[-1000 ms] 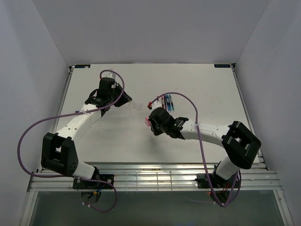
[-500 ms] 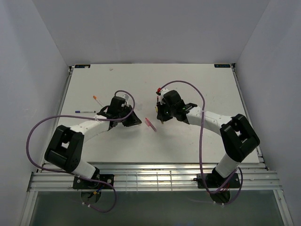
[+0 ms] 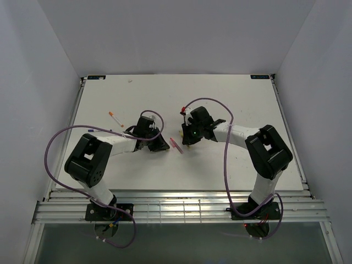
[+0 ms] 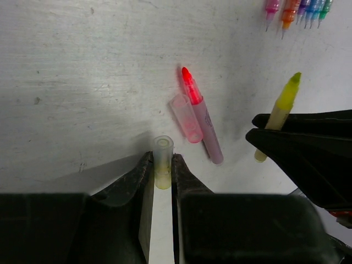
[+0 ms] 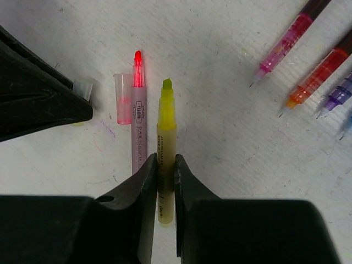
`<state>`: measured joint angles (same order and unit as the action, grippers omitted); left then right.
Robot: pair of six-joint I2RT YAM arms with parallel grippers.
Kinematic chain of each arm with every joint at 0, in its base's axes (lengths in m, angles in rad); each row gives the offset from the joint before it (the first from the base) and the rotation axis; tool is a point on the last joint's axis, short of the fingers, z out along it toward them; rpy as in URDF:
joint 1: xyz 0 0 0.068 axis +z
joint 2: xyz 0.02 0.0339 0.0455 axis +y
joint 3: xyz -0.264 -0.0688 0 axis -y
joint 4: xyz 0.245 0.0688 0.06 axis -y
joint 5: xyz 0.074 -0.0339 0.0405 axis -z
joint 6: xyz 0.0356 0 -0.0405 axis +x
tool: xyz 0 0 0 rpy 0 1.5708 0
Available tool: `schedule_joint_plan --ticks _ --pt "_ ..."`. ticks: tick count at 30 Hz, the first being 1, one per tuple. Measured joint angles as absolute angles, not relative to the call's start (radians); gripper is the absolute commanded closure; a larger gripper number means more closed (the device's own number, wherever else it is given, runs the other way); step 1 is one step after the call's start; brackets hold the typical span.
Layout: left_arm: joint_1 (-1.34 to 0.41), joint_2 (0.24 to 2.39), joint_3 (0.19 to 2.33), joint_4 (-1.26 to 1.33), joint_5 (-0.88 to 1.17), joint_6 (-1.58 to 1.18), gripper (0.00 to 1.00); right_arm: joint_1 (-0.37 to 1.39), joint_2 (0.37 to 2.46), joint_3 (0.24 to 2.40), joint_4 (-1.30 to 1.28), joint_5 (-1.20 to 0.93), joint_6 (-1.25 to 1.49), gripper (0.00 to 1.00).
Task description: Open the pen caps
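The left jaws are pressed on the yellow cap [image 4: 163, 157], a short see-through tube poking out past their tips, low over the bench [image 4: 82, 66]. The right jaws pinch the yellow pen [image 5: 165, 137] mid-barrel. Its wedge tip is bare, so this cap is off and clear of its pen. Between the two arms lie the pink pen [image 5: 137, 132], tip bare, and the pink cap [image 5: 123, 99], side by side and touching. More bare-tipped pens [image 5: 308, 66] lie further off. These look light, stiff and smooth, so apt to slip or roll. A cap's thin wall may flex if squeezed hard. Best hold: barrel at mid-length, cap squarely across its sides, pull straight along the axis
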<state>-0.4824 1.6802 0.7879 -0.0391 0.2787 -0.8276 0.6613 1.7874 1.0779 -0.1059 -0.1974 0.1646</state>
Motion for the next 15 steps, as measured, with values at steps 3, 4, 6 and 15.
schedule_joint_plan --ticks 3,4,6,15 --pt "-0.493 1.687 0.797 -0.021 0.277 -0.836 0.9 0.66 1.801 1.078 -0.103 -0.218 0.161 0.87" --pt "-0.496 1.691 0.803 -0.015 0.276 -0.837 0.9 0.66 1.806 1.079 -0.102 -0.224 0.16 0.87" --pt "-0.502 1.697 0.81 -0.006 0.274 -0.84 0.87 0.661 1.815 1.08 -0.098 -0.236 0.16 0.87" --pt "-0.506 1.712 0.812 0.012 0.262 -0.855 0.73 0.661 1.864 1.09 -0.083 -0.268 0.16 0.8"
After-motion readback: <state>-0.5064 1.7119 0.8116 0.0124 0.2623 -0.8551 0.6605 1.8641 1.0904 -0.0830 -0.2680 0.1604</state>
